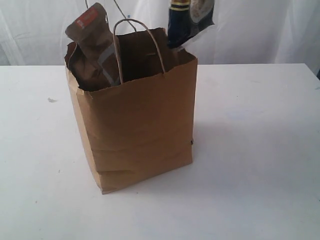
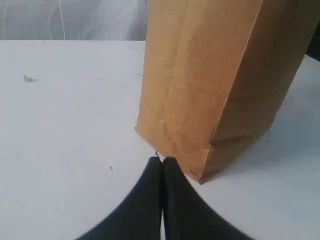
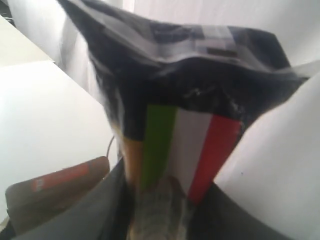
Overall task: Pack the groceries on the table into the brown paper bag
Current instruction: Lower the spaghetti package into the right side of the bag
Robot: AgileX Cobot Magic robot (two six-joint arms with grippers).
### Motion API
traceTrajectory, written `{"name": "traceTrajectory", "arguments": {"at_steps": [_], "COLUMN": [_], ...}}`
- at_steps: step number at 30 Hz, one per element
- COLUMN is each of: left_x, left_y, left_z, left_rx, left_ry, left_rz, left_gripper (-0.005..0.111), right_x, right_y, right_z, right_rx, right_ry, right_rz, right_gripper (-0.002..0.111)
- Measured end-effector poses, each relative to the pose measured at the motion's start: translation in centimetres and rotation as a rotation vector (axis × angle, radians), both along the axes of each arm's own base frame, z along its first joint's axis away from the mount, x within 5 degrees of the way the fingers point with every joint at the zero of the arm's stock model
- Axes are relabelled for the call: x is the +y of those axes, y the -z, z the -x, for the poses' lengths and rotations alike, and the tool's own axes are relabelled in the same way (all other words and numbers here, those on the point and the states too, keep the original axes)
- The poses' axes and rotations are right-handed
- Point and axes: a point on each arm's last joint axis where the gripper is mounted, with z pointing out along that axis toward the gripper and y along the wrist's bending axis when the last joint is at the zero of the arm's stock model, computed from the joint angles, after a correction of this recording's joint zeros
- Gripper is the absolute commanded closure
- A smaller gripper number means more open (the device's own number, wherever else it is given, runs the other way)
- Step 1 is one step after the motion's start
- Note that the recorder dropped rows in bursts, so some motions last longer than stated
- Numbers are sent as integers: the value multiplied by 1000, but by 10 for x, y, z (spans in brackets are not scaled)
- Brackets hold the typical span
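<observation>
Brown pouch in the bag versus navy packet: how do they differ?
The dark-brown pouch is brown with a red label; the navy packet is glossy, striped green, white and red. The pouch leans at the brown paper bag's left; the packet hangs from the right gripper over its right side. Only the pouch pokes out of the bag.

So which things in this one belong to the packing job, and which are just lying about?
Job in hand:
brown paper bag
dark-brown pouch, sticking out of the bag
long orange-navy packet, held at the bag's mouth by the right gripper
table
left gripper, jaws shut, beside the bag's bottom corner

Lying about:
small speck on the table
white curtain behind
</observation>
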Motion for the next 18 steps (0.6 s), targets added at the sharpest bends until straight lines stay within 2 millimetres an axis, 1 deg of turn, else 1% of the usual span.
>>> {"name": "traceTrajectory", "arguments": {"at_steps": [6,8,9,12,13,15,18], "left_x": [0,0,0,0,0,0,0], "left_y": [0,0,0,0,0,0,0], "left_z": [0,0,0,0,0,0,0], "left_rx": [0,0,0,0,0,0,0], "left_ry": [0,0,0,0,0,0,0], "left_rz": [0,0,0,0,0,0,0], "left_gripper": [107,107,107,107,107,107,107], "right_x": [21,32,40,51,57,61,59], "right_y": [-4,-4,-2,2,8,14,13], "right_z": [3,6,8,9,6,0,1], "right_rx": [-25,-32,-25,-15,-11,-12,-20], "right_ry": [-64,-95,-122,-153,-159,-150,-140], "right_rz": [-21,-28,-25,-7,19,58,60], "right_gripper": [108,108,108,108,108,108,108]}}
